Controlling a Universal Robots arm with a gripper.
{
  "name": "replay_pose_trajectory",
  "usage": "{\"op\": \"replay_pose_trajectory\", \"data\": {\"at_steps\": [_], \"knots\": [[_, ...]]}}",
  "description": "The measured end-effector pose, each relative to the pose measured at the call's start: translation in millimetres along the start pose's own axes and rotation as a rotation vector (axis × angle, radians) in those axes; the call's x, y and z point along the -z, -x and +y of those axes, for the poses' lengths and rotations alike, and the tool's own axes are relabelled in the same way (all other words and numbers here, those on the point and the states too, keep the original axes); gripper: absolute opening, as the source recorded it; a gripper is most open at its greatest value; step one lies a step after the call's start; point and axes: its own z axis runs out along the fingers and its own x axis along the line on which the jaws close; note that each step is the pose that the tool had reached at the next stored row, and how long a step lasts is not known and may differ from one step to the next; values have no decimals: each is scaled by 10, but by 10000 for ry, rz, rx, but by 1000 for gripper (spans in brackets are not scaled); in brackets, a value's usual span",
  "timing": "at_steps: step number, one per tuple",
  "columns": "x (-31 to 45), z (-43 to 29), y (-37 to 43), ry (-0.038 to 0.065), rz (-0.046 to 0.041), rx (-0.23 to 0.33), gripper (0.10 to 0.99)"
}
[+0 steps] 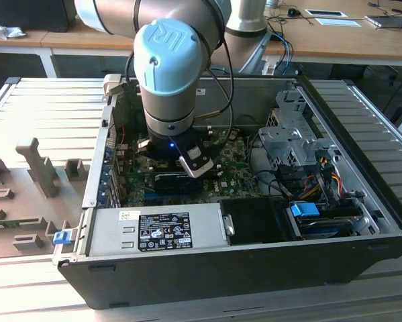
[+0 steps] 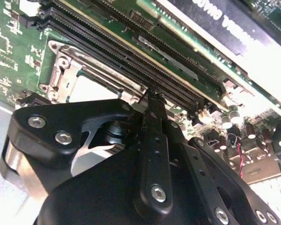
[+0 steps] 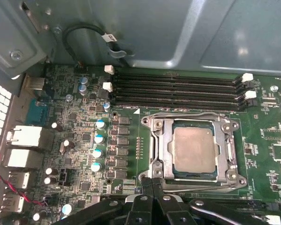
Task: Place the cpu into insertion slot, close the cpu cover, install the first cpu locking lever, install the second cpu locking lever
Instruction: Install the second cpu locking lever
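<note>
The cpu [image 3: 194, 150], a pale silver-beige square, lies in the insertion slot [image 3: 234, 177] on the green motherboard [image 3: 84, 154]. The silvery cpu cover [image 3: 161, 140] lies flat around it, with its open centre showing the chip. A thin metal locking lever [image 3: 201, 189] runs along the socket's edge nearest the gripper. My gripper [image 3: 152, 182] is shut, and its black fingertips touch at the socket's corner by that lever's end. The tips do not pinch the lever. In the second wrist view the gripper [image 2: 152, 96] points at the socket's edge beside the cpu cover [image 2: 60, 65].
Long black memory slots [image 3: 178, 89] run just beyond the socket. Capacitors [image 3: 99, 138] and rear ports [image 3: 27, 138] stand beside it. The grey case wall [image 3: 178, 33] rises behind. In the exterior view the arm's wrist [image 1: 167, 67] reaches into the open case, near the power supply [image 1: 154, 231] and drive cage [image 1: 291, 137].
</note>
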Motion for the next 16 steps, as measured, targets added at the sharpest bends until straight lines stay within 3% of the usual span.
{"op": "replay_pose_trajectory", "data": {"at_steps": [6, 9, 13, 16], "knots": [[-46, -16, -13, 253, -13, -9, 106], [-83, -27, -20, 454, -23, -11, 106], [-68, -23, -29, 467, -23, -11, 106], [14, 7, -27, 466, -24, -13, 106]]}}
